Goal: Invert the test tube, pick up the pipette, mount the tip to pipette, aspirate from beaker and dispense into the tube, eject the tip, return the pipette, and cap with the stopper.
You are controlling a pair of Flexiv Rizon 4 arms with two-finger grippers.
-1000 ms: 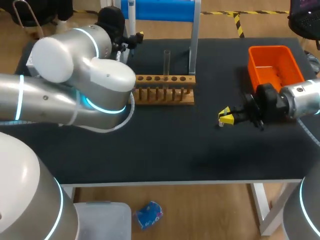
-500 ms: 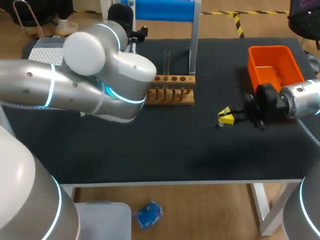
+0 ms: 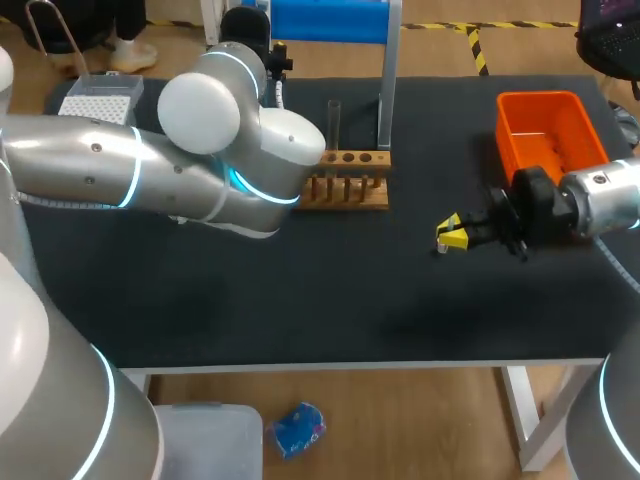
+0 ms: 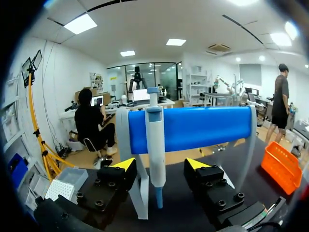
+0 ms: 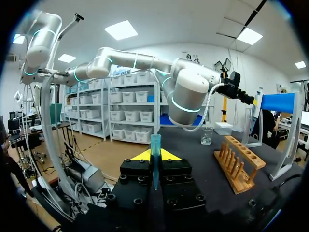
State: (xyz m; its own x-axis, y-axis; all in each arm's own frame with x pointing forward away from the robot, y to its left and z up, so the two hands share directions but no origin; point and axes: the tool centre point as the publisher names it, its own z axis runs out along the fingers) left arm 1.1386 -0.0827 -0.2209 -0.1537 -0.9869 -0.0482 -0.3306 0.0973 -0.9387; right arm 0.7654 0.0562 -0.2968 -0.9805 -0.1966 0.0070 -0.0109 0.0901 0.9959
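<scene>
two fingers of the left gripper (image 4: 161, 165) stood apart, the pipette (image 4: 155, 140) between them, hanging up and down, tip end down, at 12 o'clock on the table (image 3: 330, 300). at 3 o'clock the right gripper (image 5: 155, 155) pinched a blue piece (image 5: 155, 143) pointing down.

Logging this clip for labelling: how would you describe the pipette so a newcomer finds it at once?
Find the stand with the thick blue bar across its top. The pipette hangs upright from that bar, straight ahead of the open left gripper. Unlike the stand's white legs beside it, it is pale blue with a narrow blue end.
</scene>
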